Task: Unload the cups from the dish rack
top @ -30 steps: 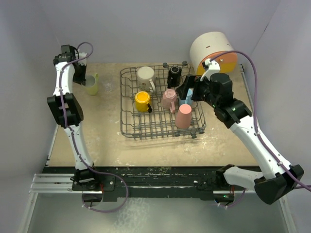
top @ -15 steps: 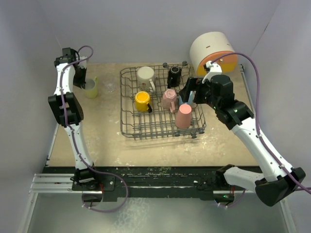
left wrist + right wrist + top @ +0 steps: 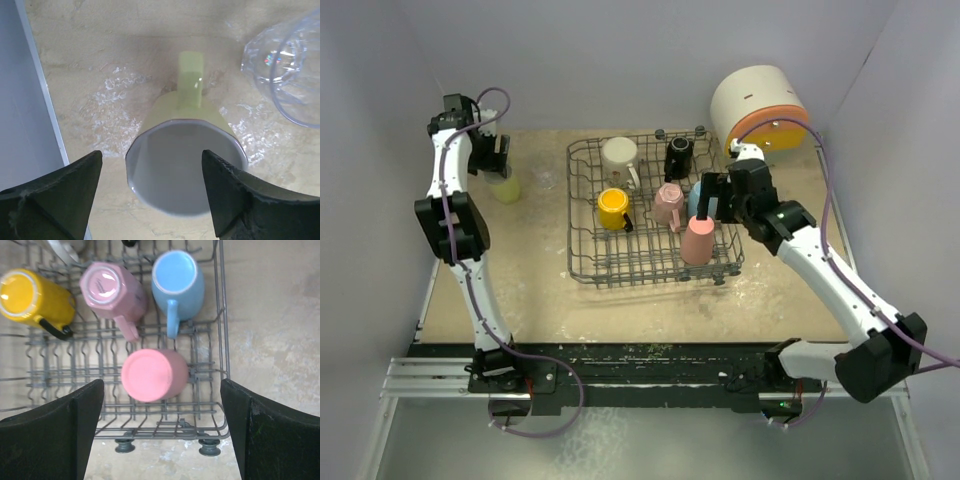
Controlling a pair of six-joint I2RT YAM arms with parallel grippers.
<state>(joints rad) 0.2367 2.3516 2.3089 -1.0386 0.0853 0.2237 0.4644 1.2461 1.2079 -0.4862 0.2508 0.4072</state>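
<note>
The dish rack (image 3: 630, 262) stands mid-table holding a cream mug (image 3: 619, 155), a black mug (image 3: 679, 155), a yellow mug (image 3: 613, 207), a pink mug (image 3: 668, 203), a light blue mug (image 3: 177, 282) and an upturned salmon tumbler (image 3: 697, 240). My right gripper (image 3: 712, 195) hovers open over the rack's right side; in the right wrist view the gripper (image 3: 162, 382) has the salmon tumbler (image 3: 152, 375) between its fingers, below them and untouched. My left gripper (image 3: 151, 156) is open at the far left, its jaws on either side of one wall of an upright yellow-green mug (image 3: 187, 165). A clear glass (image 3: 287, 65) lies beside that mug.
A round white container with orange drawers (image 3: 760, 105) stands behind the rack at the back right. White walls close in the table on three sides. A metal strip (image 3: 45, 100) runs along the table's left edge, close to the yellow-green mug.
My left gripper has opened and let go of the yellow-green mug, which now stands on the table. My right gripper has come nearer and lower over the rack's right side, still open.
</note>
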